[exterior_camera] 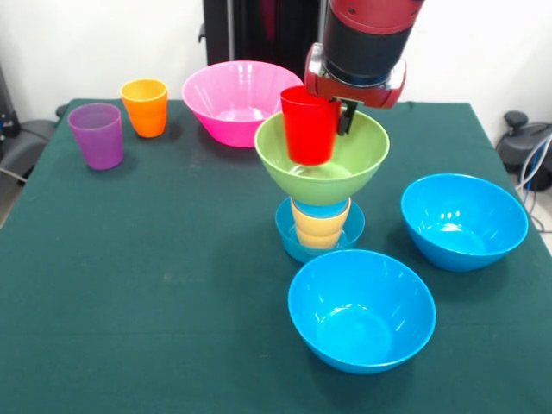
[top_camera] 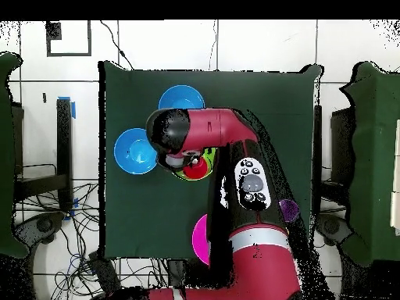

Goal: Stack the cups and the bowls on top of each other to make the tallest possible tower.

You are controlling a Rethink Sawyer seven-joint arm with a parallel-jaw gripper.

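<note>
Red cup (exterior_camera: pixel 308 125) | in claw (exterior_camera: pixel 332 116) | above green bowl (exterior_camera: pixel 322 159)

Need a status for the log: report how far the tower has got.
Done: small blue bowl, yellow-orange cup and green bowl are stacked. In hand: the gripper holds the red cup in the green bowl. Left: pink bowl, two blue bowls, purple cup, orange cup.

Arm reaches down mid-table, tool (exterior_camera: pixel 332 116) clamped shut.
</note>
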